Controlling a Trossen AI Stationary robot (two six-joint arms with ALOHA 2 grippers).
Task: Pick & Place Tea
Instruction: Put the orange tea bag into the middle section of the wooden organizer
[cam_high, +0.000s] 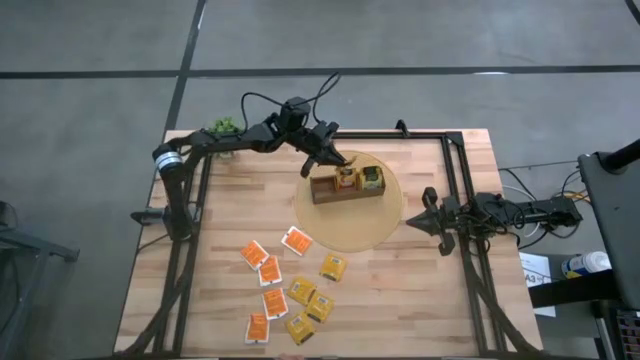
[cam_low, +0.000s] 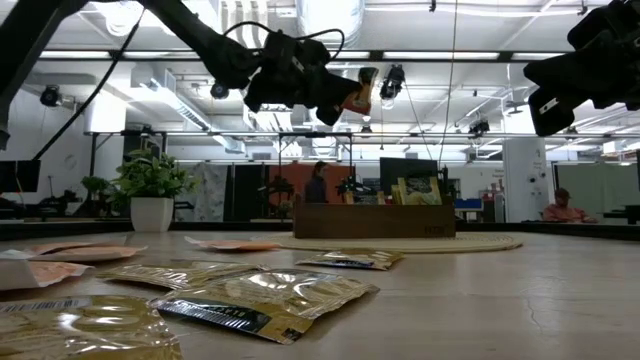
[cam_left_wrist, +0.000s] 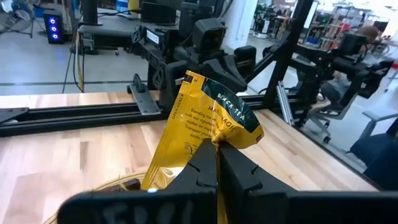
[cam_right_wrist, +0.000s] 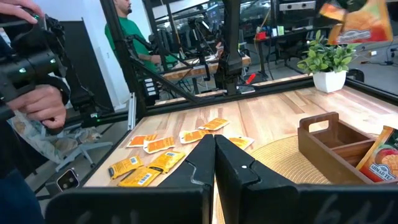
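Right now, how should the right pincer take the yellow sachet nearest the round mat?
The yellow sachet lies flat on the table, clear of its neighbours. Probably come straight down with the right pincer and pinch the corner facing the mat.

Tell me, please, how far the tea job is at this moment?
Done: two packets already stand in the wooden box on the round mat. In hand: the left claw, shut, holds a yellow packet above the box. Left: about ten packets lie on the table. The right claw waits shut beside the mat.
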